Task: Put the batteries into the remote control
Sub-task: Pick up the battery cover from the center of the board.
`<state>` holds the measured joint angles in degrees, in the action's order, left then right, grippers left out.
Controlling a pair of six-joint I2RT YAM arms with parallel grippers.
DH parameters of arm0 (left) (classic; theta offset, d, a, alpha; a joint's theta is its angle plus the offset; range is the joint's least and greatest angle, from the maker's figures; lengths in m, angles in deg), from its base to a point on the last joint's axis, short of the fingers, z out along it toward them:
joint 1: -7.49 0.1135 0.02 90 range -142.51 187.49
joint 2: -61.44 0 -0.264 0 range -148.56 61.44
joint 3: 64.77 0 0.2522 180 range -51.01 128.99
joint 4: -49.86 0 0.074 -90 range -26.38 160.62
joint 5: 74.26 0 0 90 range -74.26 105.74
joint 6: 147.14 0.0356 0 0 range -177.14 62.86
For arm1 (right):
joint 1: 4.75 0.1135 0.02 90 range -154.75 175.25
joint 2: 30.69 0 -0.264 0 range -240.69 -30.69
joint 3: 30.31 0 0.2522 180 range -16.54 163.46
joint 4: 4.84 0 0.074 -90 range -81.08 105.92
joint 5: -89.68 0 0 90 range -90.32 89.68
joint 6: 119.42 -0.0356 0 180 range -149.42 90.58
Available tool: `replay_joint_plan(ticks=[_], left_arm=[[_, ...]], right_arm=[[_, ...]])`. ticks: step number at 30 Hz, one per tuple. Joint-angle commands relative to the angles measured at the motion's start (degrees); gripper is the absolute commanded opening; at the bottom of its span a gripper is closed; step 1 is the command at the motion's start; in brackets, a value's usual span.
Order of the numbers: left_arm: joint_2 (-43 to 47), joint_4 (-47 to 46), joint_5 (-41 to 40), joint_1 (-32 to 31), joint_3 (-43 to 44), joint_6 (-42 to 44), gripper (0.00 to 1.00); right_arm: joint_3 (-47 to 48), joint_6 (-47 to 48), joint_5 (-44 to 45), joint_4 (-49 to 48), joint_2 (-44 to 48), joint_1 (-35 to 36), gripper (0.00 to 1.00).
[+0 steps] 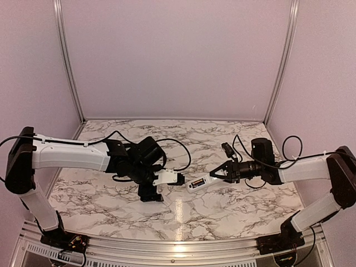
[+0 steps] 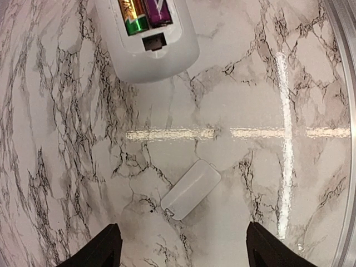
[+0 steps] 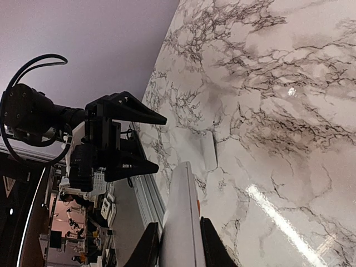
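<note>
Looking down from the top camera, I see the right tool (image 1: 214,174) pinching the remote (image 1: 198,183) by one end. The remote sits just off the middle of the tabletop (image 1: 233,211), toward 3 o'clock, and its free end points at 9 o'clock.

The left tool (image 2: 183,228) faces down at the marble with its fingers (image 2: 105,247) spread wide and nothing between them.

In the left wrist view the remote is at 12 o'clock, back side up, with its compartment open. Two batteries (image 2: 133,19) lie in it side by side, one gold and green, the other purple.

A small white cover (image 2: 191,189) lies flat on the tabletop just under the centre of that view, toward 6 o'clock. It is apart from the remote and touches neither finger.

From the right wrist I see the remote edge-on, clamped between that tool's two fingers.
</note>
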<state>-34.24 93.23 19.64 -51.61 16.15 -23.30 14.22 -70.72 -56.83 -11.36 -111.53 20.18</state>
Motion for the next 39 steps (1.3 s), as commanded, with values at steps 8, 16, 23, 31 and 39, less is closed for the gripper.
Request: replay_joint_plan(ticks=[8,16,23,31,39], left_arm=[[-11.1,13.0,6.6,4.0,9.7,9.9,0.77],[-16.2,13.8,5.6,4.0,11.4,12.1,0.77],[-19.3,13.5,4.4,3.9,13.5,13.1,0.78],[-22.3,13.9,5.4,4.0,14.8,13.7,0.74],[-20.0,15.2,7.2,3.6,11.9,11.1,0.58]], right_arm=[[-1.1,0.7,-3.2,-3.2,2.4,-2.0,0.00],[-1.1,0.6,-3.3,-3.6,1.9,-2.0,0.00],[-1.8,0.8,-3.4,-3.3,1.8,-2.1,0.00],[-2.2,1.1,-3.3,-3.2,1.7,-2.1,0.00],[-2.5,1.4,-3.3,-2.6,2.1,-2.1,0.00]])
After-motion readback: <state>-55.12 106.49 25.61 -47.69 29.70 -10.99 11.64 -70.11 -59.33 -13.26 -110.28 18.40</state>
